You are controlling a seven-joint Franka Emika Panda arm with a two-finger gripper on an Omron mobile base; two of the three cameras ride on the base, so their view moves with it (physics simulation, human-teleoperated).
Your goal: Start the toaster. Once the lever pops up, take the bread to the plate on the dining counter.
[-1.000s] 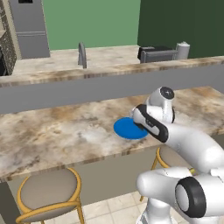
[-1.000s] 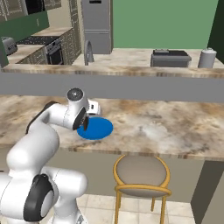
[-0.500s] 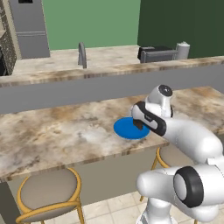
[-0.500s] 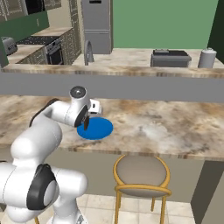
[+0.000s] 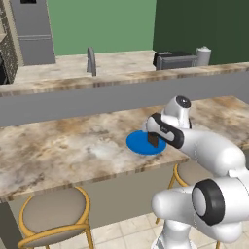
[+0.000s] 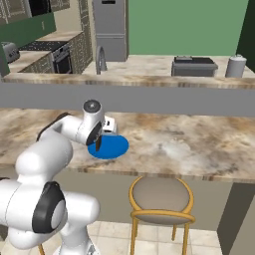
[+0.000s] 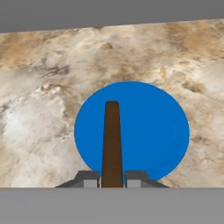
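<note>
Bread (image 7: 112, 140), a thin dark brown slice, is clamped edge-on between the 2 fingertips of the end effector (image 7: 112, 178), directly above the blue plate (image 7: 166, 131) on the dining counter (image 5: 63, 151). Judged step: final placement, the carry being essentially complete. The next move calls for lowering the slice onto the plate, then parting the fingers and lifting clear without dragging it off the rim.
</note>
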